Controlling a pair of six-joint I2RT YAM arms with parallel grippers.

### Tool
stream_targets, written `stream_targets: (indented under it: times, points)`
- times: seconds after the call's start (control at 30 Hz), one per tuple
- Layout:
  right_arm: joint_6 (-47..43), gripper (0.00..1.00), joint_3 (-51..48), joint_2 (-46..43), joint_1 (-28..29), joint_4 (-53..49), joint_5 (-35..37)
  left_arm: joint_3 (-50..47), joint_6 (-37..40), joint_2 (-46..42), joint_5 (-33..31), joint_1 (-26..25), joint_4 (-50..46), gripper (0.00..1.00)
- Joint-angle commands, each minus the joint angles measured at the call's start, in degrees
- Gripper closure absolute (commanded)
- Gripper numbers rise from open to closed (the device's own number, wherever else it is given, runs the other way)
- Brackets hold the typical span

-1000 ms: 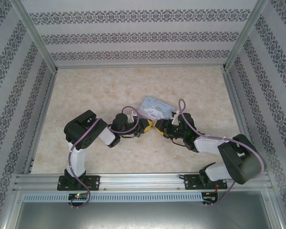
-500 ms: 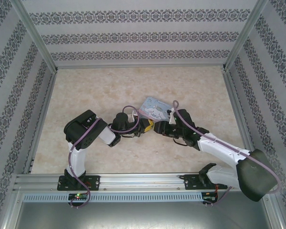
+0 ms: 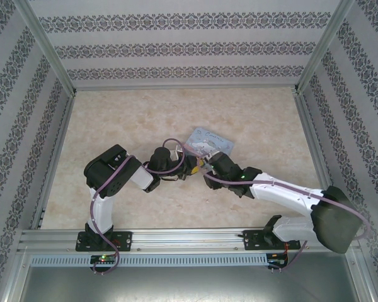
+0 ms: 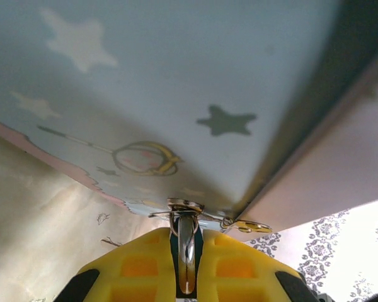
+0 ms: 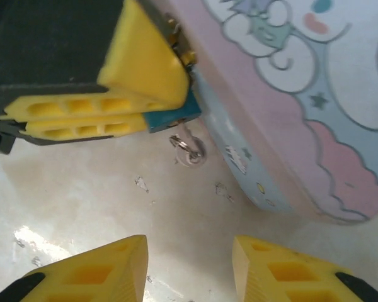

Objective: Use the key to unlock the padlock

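Observation:
The padlock [image 5: 174, 117] is tiny, with a blue body and a silvery edge [image 4: 187, 251]. My left gripper [image 4: 186, 236] is shut on it, its yellow fingers [image 5: 142, 69] pressed on both sides. The shackle [image 4: 185, 207] hooks into the clasp of the pale blue tin box. A small silvery key [image 5: 191, 150] with a ring sticks out of the padlock's underside, just above the table. My right gripper [image 5: 189, 251] is open with nothing between its fingers, a short way in front of the key. In the top view both grippers [image 3: 192, 165] [image 3: 208, 170] meet at the box's near corner.
The cartoon-printed tin box [image 3: 208, 141] lies mid-table, flat beside the left gripper; its pink and blue side [image 5: 283, 126] fills the right of the right wrist view. A small golden tab [image 4: 252, 225] hangs at its corner. Patterned walls [image 3: 189, 47] enclose the marble table [image 3: 113, 119].
The right arm has stretched out low and its wrist has turned, bringing the gripper down and left below the padlock. The tin box shifted slightly. The left arm has stayed put.

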Motion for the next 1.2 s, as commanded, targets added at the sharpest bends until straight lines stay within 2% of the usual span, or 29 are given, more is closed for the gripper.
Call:
stream_targets:
  times: [0.0, 0.43, 0.67, 0.97, 1.1, 1.17]
  points:
    - [-5.9, 0.62, 2.7, 2.6, 2.0, -0.1, 7.4, 1.5, 1.7, -2.2, 1.5, 0.5, 0.5, 1.0]
    - [-9.5, 0.67, 9.0, 13.7, 2.6, 1.3, 8.6, 1.1, 1.8, -2.7, 1.5, 0.5, 0.4, 1.0]
    - [-8.9, 0.71, 9.0, 17.0, 2.5, 2.4, 8.9, 0.8, 1.8, -2.9, 1.6, 0.5, 0.3, 1.0]
    - [-8.4, 0.87, 10.6, 19.1, 1.8, 2.8, 9.0, 0.8, 1.8, -2.9, 1.9, 0.5, 0.8, 1.0]
    - [-7.9, 0.99, 10.9, 18.0, 0.8, 2.9, 6.4, 0.7, 1.7, -3.0, 1.8, 0.5, 0.8, 1.0]
    - [-7.3, 1.0, 10.5, 16.7, 0.0, 3.2, 3.9, 0.6, 1.7, -3.2, 1.8, 0.5, 0.8, 1.0]
